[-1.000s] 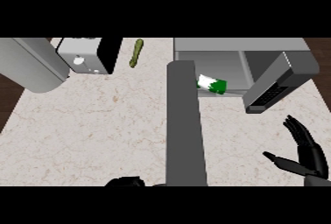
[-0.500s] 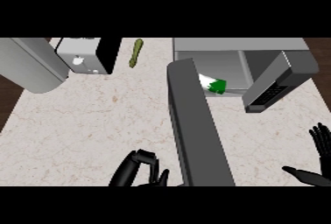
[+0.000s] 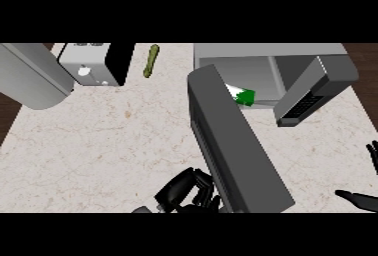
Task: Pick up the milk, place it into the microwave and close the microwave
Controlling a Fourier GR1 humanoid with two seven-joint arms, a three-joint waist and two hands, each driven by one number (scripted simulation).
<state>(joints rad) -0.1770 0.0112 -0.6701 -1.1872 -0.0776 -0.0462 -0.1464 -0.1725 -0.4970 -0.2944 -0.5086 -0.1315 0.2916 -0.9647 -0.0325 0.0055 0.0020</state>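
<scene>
Marbled beige counter [image 3: 96, 145]; green-and-white milk carton [image 3: 243, 95] already lodged inside grey microwave [image 3: 251, 65]; long grey door [image 3: 232, 145] now being pushed closed by curled, empty left hand [image 3: 184, 192]; right hand [image 3: 365, 197] withdrawn, released.

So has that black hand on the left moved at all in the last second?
Yes. The left hand has come up from the bottom edge of the view and now sits against the near end of the open microwave door.
</scene>
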